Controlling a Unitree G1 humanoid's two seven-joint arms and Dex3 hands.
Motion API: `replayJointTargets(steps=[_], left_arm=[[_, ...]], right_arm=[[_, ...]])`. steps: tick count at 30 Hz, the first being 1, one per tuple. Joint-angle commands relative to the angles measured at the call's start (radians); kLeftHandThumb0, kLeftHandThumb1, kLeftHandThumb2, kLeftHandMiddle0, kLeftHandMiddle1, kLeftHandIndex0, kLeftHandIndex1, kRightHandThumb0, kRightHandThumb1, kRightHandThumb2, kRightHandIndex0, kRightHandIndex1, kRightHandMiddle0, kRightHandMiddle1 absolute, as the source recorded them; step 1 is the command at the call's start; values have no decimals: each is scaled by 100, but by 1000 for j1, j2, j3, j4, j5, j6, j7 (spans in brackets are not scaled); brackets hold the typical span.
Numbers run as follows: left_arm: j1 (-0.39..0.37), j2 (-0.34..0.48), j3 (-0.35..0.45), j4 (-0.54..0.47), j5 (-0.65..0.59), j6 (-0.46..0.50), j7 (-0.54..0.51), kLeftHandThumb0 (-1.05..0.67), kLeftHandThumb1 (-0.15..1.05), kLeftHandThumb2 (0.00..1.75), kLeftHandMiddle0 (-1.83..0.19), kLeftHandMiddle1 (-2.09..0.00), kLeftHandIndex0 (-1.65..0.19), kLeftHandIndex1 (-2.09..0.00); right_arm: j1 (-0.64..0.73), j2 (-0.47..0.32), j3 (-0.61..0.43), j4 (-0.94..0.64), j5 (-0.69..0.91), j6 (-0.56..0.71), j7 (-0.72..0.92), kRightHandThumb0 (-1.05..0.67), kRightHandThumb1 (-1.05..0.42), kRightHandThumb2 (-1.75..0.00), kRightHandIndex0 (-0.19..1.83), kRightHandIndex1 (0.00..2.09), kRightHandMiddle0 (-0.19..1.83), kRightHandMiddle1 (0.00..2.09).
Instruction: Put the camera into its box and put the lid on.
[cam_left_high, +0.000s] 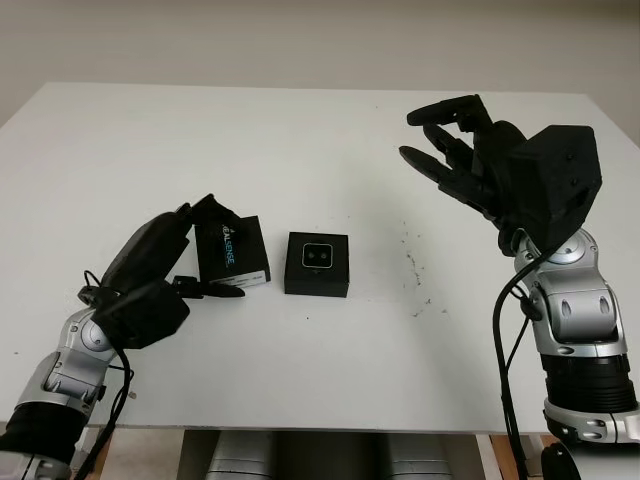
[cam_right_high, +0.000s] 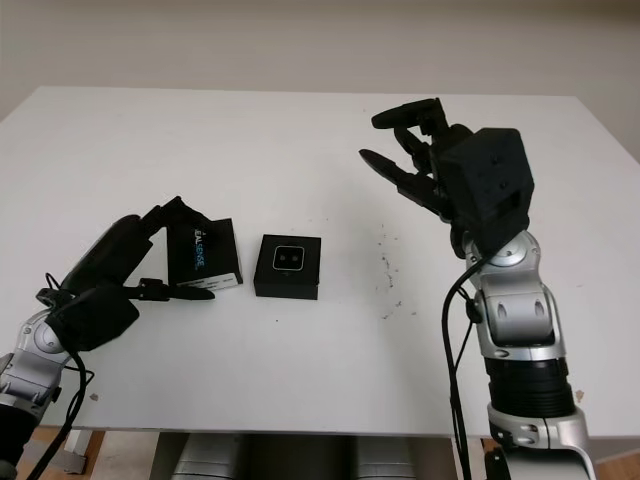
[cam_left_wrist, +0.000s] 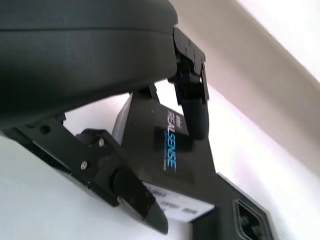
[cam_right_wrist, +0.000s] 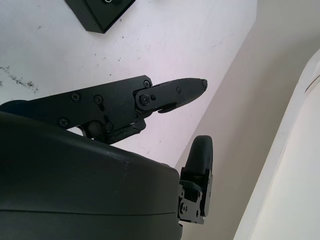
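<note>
With its far edge partly hidden by fingers, the lid (cam_left_high: 232, 251) is clasped just above the table (cam_left_high: 300, 130) by the left hand (cam_left_high: 190, 255), just left of the box (cam_left_high: 317, 264) holding the camera (cam_left_high: 318, 255), while the right hand (cam_left_high: 455, 150) hangs open, raised well to the right.
</note>
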Motion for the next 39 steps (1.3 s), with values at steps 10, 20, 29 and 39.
replayJointTargets(steps=[10,20,29,39], left_arm=[[-64,9,64,-172,-139,209,-174,-22,99,5,-49,-144,-35,-134],[-107,10,49,-192,-139,207,-233,-23,98,5,-50,-146,-35,-135],[-152,-30,-1,-169,-72,169,-214,-20,98,5,-49,-148,-35,-131],[-195,-87,-58,-121,13,151,-175,-18,98,5,-49,-156,-33,-139]], right_arm=[[6,7,-13,-19,46,-13,6,-39,-105,-7,22,7,-16,136],[7,16,-17,-10,47,-21,-18,-46,-105,-9,25,9,-12,139],[11,37,6,-19,33,-72,-33,-60,-105,-39,-3,1,-18,49],[1,68,28,-34,56,14,-23,-72,-105,-56,-19,0,-19,0]])
